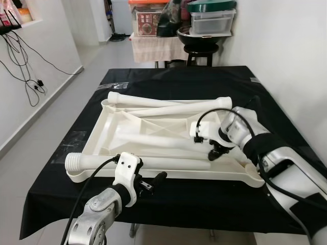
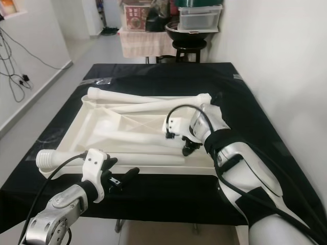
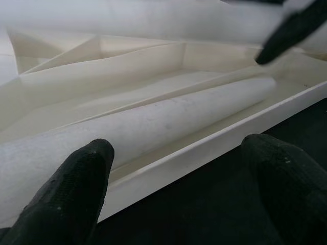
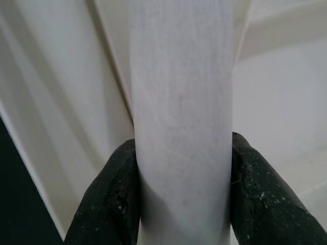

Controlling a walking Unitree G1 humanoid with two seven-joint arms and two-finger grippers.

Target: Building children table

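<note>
In the upturned tabletop, right gripper pinching a leg (left gripper spread).

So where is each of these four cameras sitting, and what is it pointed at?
Left eye: on the head, looking down at the upturned white tabletop on the black cloth; both arms show.
Right eye: beside it, same scene.
Left wrist: along the open left gripper toward the tabletop's edge.
Right wrist: along the right gripper, shut on a table leg.

legs in tabletop; tabletop on table
</note>
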